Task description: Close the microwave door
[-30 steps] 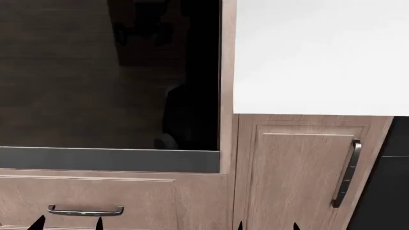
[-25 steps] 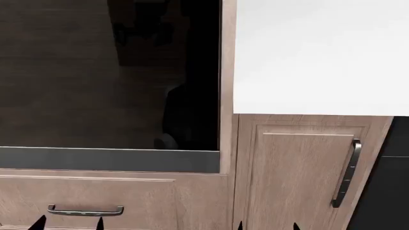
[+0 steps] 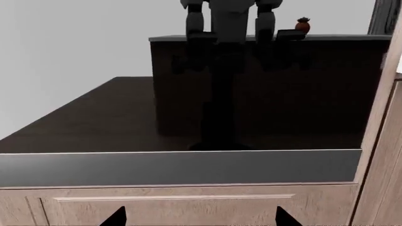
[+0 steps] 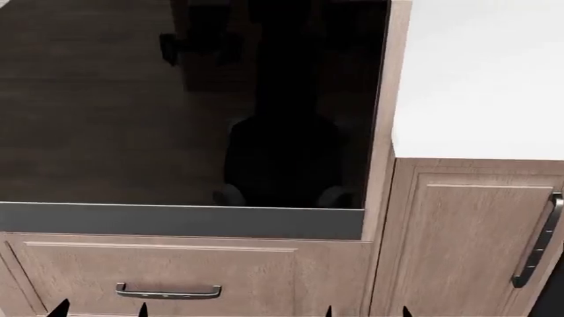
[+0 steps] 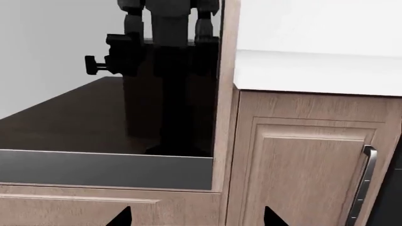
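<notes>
The microwave door is a wide glossy black panel with a grey strip along its lower edge, filling the upper left of the head view. It mirrors a dark floor and my own body. The door also fills the left wrist view and appears again as the door in the right wrist view. My left gripper is open below it, in front of the drawer front, holding nothing. My right gripper is open too, low before the wood post beside the door.
Under the door is a wood drawer front with a metal handle. To the right stands a light wood cabinet door with a dark bar handle, under a white countertop. A wood post borders the door's right side.
The head view has shifted left: the door's right edge, the drawer handle and the cabinet door all sit further right in the picture. Both grippers' fingertips stay at the bottom edge.
</notes>
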Motion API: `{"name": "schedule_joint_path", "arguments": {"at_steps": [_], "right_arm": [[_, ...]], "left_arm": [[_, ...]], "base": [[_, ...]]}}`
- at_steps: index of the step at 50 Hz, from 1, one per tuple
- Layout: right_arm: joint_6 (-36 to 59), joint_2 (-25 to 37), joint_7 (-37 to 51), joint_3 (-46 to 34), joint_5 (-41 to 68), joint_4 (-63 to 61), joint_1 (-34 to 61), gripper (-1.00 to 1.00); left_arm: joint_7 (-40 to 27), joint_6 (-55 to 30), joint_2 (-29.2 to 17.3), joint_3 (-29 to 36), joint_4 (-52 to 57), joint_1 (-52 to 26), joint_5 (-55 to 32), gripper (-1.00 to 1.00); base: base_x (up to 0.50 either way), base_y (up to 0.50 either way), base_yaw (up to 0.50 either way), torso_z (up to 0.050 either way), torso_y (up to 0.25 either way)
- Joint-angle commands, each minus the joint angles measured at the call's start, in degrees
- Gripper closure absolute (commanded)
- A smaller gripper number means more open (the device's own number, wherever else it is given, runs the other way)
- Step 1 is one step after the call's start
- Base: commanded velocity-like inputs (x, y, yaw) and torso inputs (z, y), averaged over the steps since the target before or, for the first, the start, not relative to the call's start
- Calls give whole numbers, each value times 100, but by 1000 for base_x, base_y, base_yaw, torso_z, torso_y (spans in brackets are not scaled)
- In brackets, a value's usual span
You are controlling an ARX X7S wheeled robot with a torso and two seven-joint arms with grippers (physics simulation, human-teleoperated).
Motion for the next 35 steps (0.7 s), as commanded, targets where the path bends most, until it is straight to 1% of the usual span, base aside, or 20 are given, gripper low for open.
{"name": "schedule_joint_path", "arguments": {"at_steps": [1, 9, 35], "right_arm": [[16, 95, 130, -138, 31, -23, 0, -100], [-23, 149, 201, -208, 47, -14, -5, -100], [-50, 317, 390, -418, 121, 6, 15, -100]], "left_arm": [[-99, 63, -102, 124, -55, -15, -94, -100], [-138, 185, -158, 181, -162, -17, -141, -100], [-344, 119, -306, 376, -21, -7, -287, -100]], "base": [[0, 500, 0, 0, 0], [0, 500, 0, 0, 0], [0, 500, 0, 0, 0]]}}
